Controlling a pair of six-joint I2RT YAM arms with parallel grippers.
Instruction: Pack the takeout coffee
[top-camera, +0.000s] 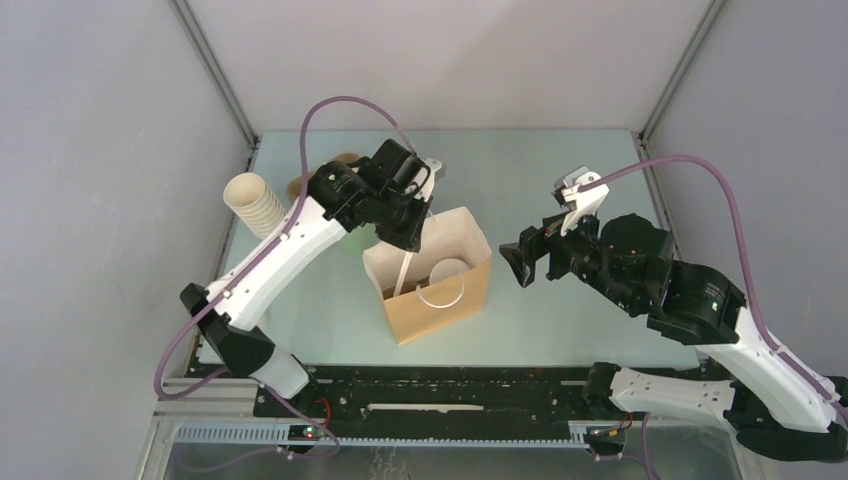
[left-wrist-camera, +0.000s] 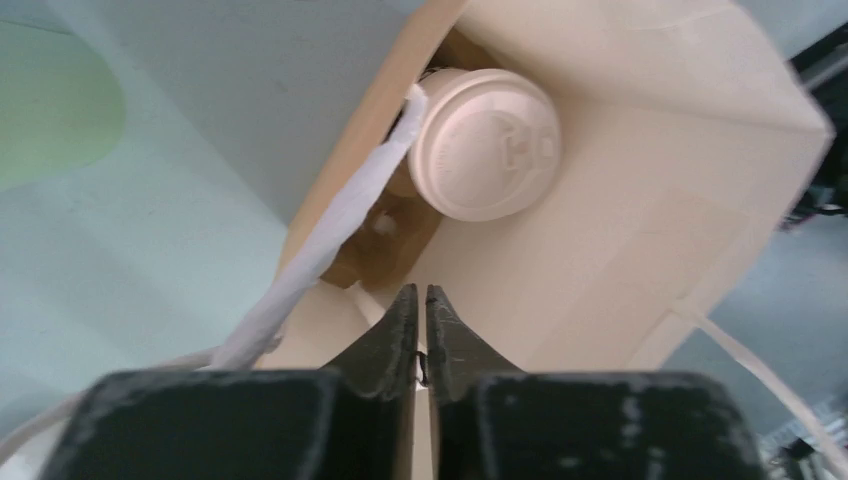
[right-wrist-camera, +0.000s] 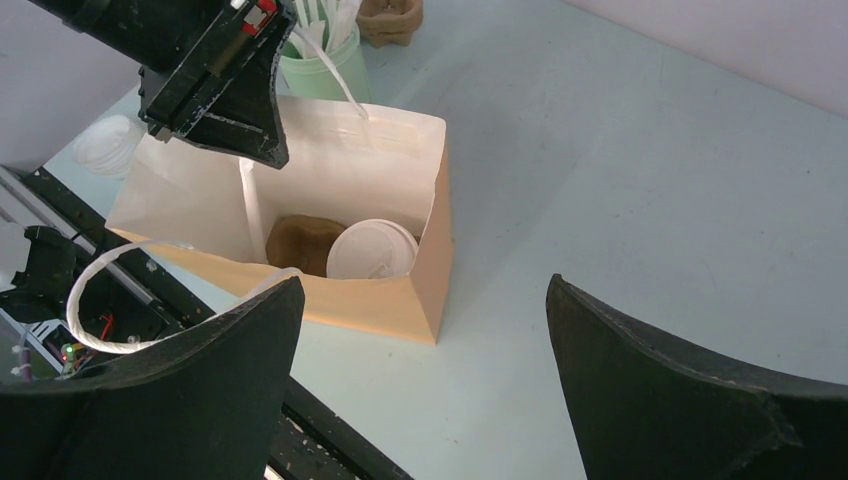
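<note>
The takeout coffee (left-wrist-camera: 485, 140), a cream cup under a round white lid, stands upright inside the open tan paper bag (top-camera: 440, 320). Its lid (right-wrist-camera: 372, 250) shows next to a brown piece (right-wrist-camera: 305, 242) on the bag's floor. My left gripper (left-wrist-camera: 421, 295) is at the bag's back-left rim, shut on the upper end of a thin white stick that reaches down into the bag, with a white handle (left-wrist-camera: 330, 230) running past its left side. My right gripper (right-wrist-camera: 425, 283) hangs open and empty to the right of the bag, apart from it.
A tilted stack of cream cups (top-camera: 255, 205) lies at the left edge. A pale green cup of white sticks (right-wrist-camera: 320, 60) and a brown holder (right-wrist-camera: 390, 20) stand behind the bag. White lids (right-wrist-camera: 105, 145) sit left of it. The black rail (top-camera: 430, 385) runs along the near edge.
</note>
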